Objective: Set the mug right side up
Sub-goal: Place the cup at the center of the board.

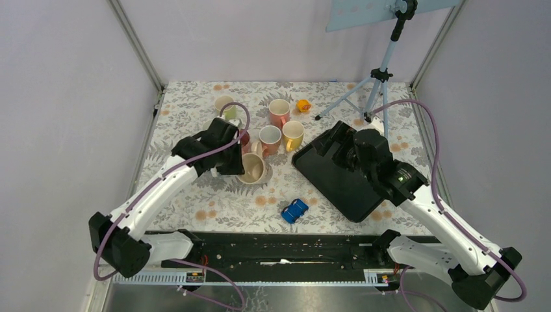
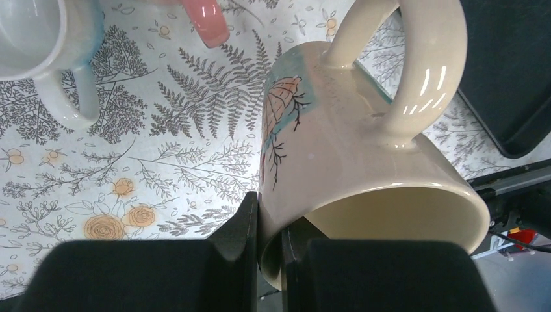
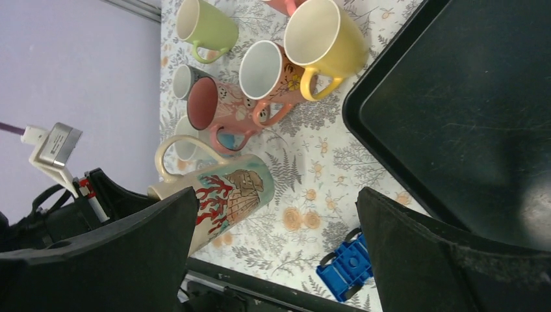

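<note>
Our left end effector (image 2: pixel 269 227) pinches the coral-print mug (image 2: pixel 338 149) by its rim, one finger inside, ready to tip it upright; the right end effector (image 3: pixel 276 214) hangs open.

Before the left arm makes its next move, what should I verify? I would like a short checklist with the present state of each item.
1. Left gripper pinching the rim of the cream mug: ok, one finger inside, one outside.
2. Cream mug upright: not ok, it is tilted.
3. Mug base resting on the table: cannot tell.
4. Right gripper out of the way: ok, open, over the black tray.
5. Blue toy car apart from the mug: ok.
</note>
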Available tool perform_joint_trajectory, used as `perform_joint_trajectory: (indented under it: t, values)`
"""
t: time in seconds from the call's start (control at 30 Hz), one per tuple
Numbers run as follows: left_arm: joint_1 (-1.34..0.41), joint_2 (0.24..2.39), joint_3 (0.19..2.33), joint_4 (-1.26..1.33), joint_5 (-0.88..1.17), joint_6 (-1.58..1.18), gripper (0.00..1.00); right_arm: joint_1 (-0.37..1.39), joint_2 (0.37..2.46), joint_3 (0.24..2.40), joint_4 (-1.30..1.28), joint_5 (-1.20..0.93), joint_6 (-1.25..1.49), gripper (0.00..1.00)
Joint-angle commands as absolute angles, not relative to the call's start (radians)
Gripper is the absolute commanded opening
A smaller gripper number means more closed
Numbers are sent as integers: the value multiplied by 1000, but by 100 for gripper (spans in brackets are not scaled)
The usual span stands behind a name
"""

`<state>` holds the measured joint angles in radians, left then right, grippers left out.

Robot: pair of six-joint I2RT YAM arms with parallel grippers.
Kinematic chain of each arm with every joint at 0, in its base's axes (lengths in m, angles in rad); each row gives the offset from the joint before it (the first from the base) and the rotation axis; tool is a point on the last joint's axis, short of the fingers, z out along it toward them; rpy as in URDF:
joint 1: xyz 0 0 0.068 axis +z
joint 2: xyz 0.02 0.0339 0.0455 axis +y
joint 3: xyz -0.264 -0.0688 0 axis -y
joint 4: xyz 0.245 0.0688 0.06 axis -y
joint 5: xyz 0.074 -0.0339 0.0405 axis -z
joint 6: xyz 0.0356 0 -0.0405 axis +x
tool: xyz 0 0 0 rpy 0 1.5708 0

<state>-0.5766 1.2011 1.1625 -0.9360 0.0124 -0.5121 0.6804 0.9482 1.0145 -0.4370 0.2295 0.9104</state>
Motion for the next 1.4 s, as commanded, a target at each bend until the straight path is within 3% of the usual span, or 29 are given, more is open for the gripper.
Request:
perform_joint_trajectory:
  t: [0.0, 0.73, 0.9, 1.27, 1.37]
  values:
    - [-549, 1241, 1203, -873, 95, -460, 0, 687, 924, 996, -410, 275, 814, 100]
    - [-498, 1474, 1268, -934, 109, -362, 0, 689, 885, 931, -344, 256, 746, 100]
    - [-498, 1488, 1274, -936, 111, -357, 18, 689, 884, 922, -339, 257, 746, 100]
    - [-499, 1480, 1282, -935, 104, -351, 38, 688, 888, 919, -333, 246, 755, 100]
    - [-498, 1461, 1280, -934, 99, -350, 49, 688, 892, 923, -333, 239, 757, 100]
